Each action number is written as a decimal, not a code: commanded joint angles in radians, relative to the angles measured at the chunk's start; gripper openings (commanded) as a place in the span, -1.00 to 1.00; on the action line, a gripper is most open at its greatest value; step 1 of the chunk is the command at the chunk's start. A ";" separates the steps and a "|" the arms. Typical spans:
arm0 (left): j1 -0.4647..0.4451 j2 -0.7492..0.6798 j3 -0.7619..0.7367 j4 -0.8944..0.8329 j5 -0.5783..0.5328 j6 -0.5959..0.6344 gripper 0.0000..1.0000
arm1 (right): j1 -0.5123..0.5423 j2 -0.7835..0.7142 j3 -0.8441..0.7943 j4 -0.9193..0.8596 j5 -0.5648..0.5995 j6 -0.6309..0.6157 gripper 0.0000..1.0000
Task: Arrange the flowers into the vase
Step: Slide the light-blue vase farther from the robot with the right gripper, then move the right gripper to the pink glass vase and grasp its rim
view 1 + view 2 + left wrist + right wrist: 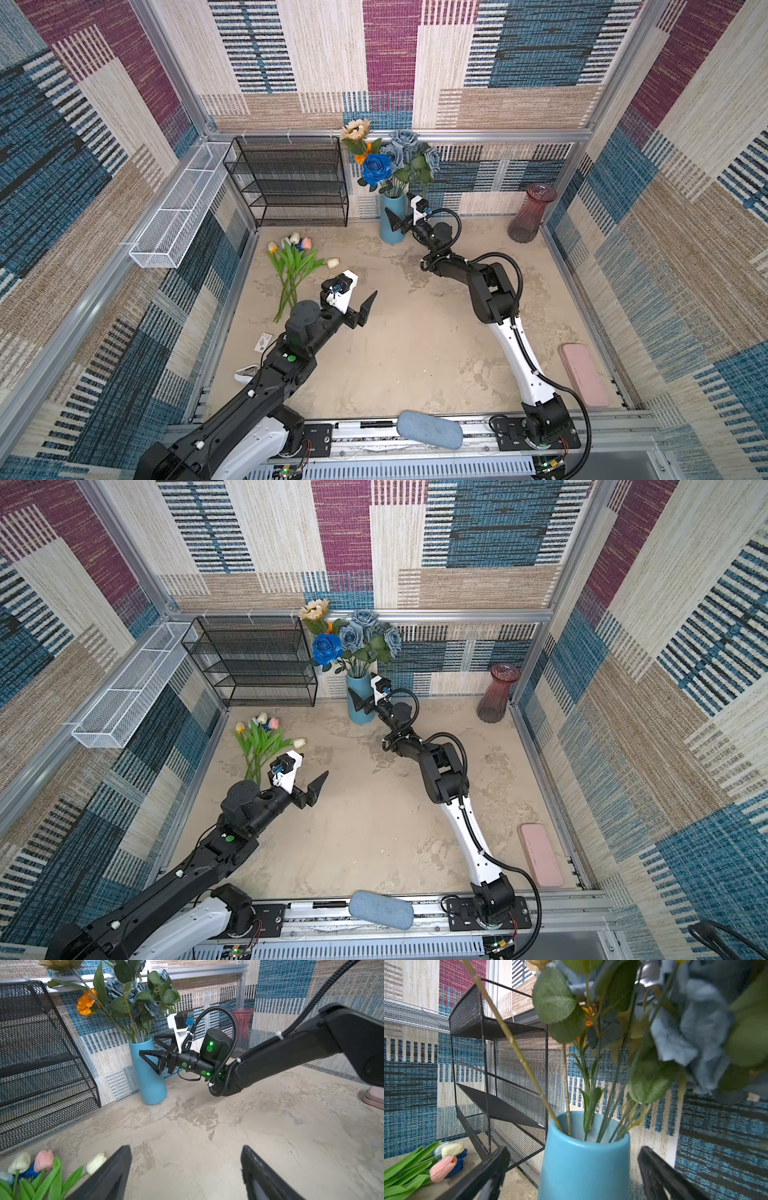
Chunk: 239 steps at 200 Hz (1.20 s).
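Note:
A light-blue vase (392, 224) stands at the back wall and holds a cream sunflower (355, 129), an orange marigold (85, 1004), a deep-blue rose (376, 168) and dusty-blue roses (405, 141). My right gripper (573, 1153) is open with its fingers on either side of the vase's upper part, not touching it. A bunch of green-leaved tulips (296, 259) in white, pink, yellow and blue lies on the table at the left. My left gripper (187, 1159) hovers open and empty over bare table, just right of the tulip stems.
A black mesh shelf (291, 183) stands left of the vase. A white mesh basket (178, 216) hangs on the left wall. A maroon glass vase (532, 214) stands in the back right corner. A pink case (582, 374) lies at the right edge, a blue-grey case (429, 429) on the front rail.

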 commanded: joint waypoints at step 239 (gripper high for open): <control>-0.001 0.171 0.090 0.116 0.197 0.027 0.84 | -0.704 -0.698 -0.901 -0.242 0.018 -0.016 0.99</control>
